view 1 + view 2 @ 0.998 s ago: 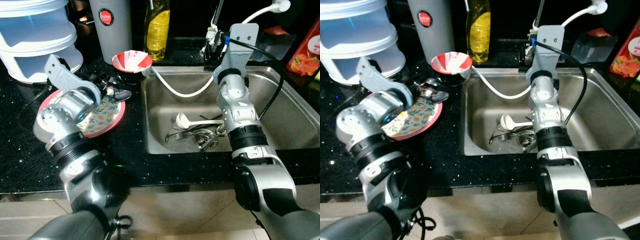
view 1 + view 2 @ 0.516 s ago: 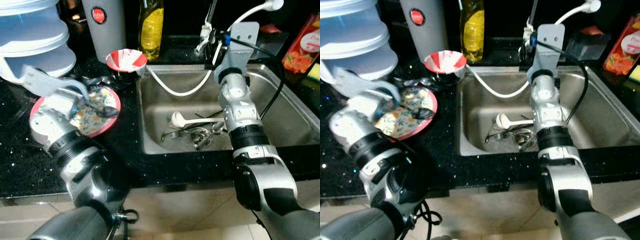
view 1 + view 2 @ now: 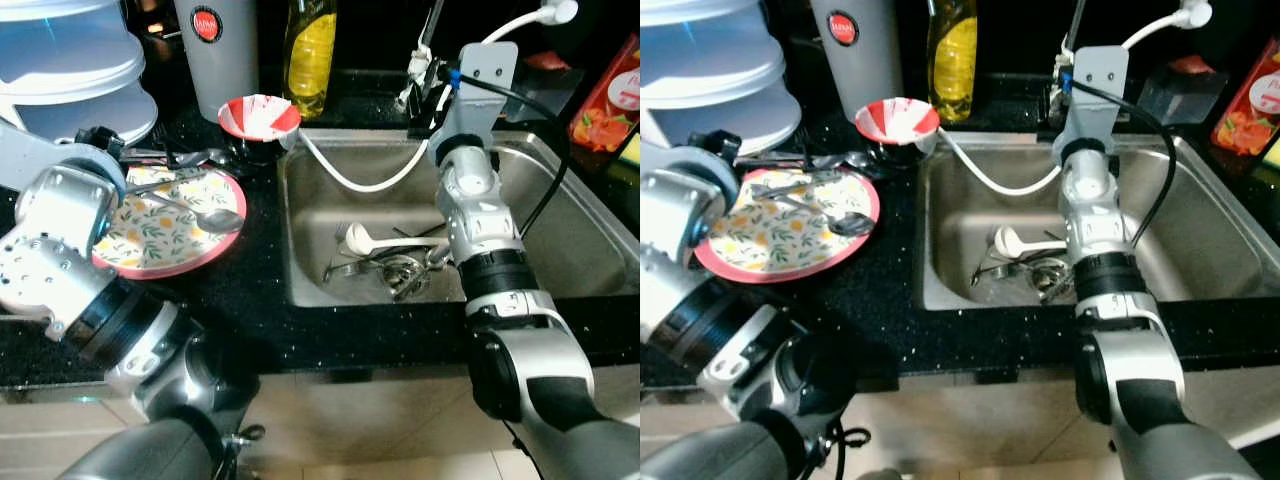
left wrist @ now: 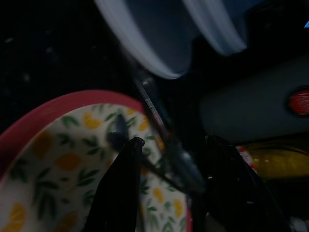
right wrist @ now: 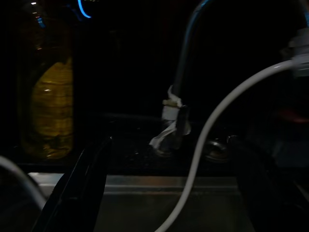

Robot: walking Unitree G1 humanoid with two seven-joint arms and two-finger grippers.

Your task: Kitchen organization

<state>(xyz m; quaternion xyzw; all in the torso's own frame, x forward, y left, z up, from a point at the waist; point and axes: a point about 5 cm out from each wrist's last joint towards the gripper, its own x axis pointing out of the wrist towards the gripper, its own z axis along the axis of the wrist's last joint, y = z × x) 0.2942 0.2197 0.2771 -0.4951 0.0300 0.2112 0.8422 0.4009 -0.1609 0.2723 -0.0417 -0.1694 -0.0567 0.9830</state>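
Left gripper [image 4: 178, 183], fingers apart, hovers over the plate's far edge. The plate [image 3: 150, 245], red-rimmed with lemon print, sits on the black table [image 3: 250, 300] left of the sink [image 3: 560, 230]; a spoon [image 3: 205, 215] lies on it. Right gripper [image 5: 169, 193], fingers apart, faces the faucet [image 5: 186, 58].

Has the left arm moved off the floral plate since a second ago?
Yes. The left arm has swung toward the robot's left, uncovering the floral plate beside the sink.

Left claw [image 4: 174, 164] withdrawn off plate [image 3: 150, 245]; spoon [image 3: 205, 215] left lying on it.
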